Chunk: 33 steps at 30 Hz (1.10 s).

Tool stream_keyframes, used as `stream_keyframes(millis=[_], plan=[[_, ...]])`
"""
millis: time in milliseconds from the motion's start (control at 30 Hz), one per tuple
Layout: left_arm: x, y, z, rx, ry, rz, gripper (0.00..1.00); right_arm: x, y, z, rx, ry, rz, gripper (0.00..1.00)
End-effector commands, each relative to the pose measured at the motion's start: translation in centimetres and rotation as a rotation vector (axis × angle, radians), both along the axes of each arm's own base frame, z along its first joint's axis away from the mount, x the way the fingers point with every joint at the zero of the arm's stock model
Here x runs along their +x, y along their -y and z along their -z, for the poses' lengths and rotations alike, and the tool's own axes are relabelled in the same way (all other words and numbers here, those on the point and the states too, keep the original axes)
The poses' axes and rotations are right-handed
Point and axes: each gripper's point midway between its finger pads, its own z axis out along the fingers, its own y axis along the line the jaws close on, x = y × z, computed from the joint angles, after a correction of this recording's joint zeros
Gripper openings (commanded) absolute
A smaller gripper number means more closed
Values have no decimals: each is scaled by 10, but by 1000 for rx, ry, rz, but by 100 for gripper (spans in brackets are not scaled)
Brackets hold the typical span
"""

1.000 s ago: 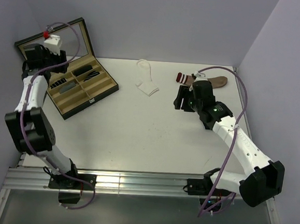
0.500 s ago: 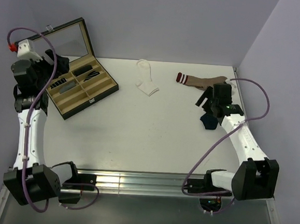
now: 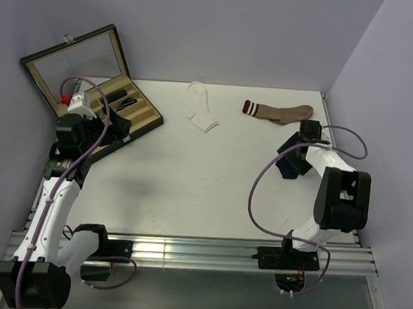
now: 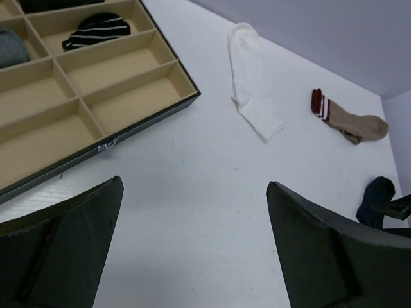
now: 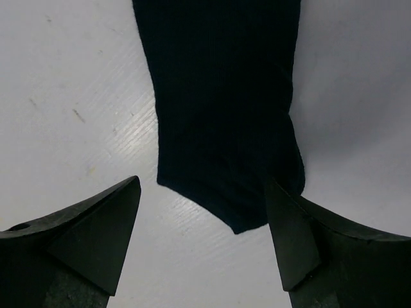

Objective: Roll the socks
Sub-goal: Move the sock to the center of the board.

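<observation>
Lining up the right gripper [image 5: 200,186] on the navy sock [image 5: 225,96]
Its jaws stand wide and grip nothing. The sock lies flat on the table [image 5: 77,77] just ahead of them, its angular end between the fingertips, nearer the right-hand one. Its long axis runs straight away from the gripper, that end pointing back at the wrist. For a tight roll, I judge it should centre on the end, pinch the full width and turn along the length. The left gripper [image 4: 194,186], also spread and empty, hangs well apart.

Two white-and-black arms
The left arm [image 3: 53,210] and right arm [image 3: 328,159] have white links, black joints, looping purple cables [image 3: 252,197] and dark wedge-shaped fingers [image 4: 64,247].
</observation>
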Motion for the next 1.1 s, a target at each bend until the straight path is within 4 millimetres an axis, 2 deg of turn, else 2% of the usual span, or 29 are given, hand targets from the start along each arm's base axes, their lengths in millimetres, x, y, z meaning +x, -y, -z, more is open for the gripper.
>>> stream_keyframes(millis=[0, 33, 167, 300, 400, 433, 533, 567, 633, 667, 767, 800, 833, 867, 900, 967, 1067], plan=[[0, -6, -2, 34, 15, -44, 99, 22, 3, -5, 2, 24, 5, 85], [-2, 3, 0, 34, 11, -20, 99, 20, -1, 4, 24, -5, -10, 85], [-1, 8, 6, 28, -18, -1, 99, 12, -16, 18, 85, -48, -44, 83], [0, 9, 8, 25, -25, 4, 99, -4, -48, 28, 153, -101, -109, 82], [-1, 12, 9, 19, -30, 18, 99, -20, -83, 33, 172, -141, -184, 82], [-1, 13, 10, 18, -35, 23, 99, -30, -101, 38, 186, -161, -209, 82], [-2, 14, 9, 20, -33, 30, 99, -41, -131, 37, 237, -158, -226, 82], [-2, 15, 10, 19, -34, 33, 99, -51, -149, 39, 236, -171, -267, 82], [-2, 15, 10, 18, -36, 36, 99, -56, -169, 34, 255, -159, -274, 82], [-2, 17, 9, 18, -34, 40, 99, -62, -186, 31, 253, -156, -313, 82], [-3, 19, 6, 10, -27, 49, 100, -60, -216, 16, 280, -113, -352, 82], [-3, 19, 8, 9, -32, 53, 99, -65, -235, 11, 287, -109, -399, 82], [-3, 20, 8, 7, -34, 56, 99, -66, -246, 10, 287, -112, -429, 82], [-3, 20, 8, 7, -34, 59, 99, -58, -260, -5, 294, -76, -461, 82], [-3, 22, 9, 6, -33, 68, 99, -63, -268, -10, 272, -80, -507, 82], [-3, 24, 10, 3, -36, 81, 99, -49, -269, -35, 220, 2, -535, 82], [-2, 26, 12, 2, -45, 91, 99, -34, -251, -57, 74, 78, -609, 82]])
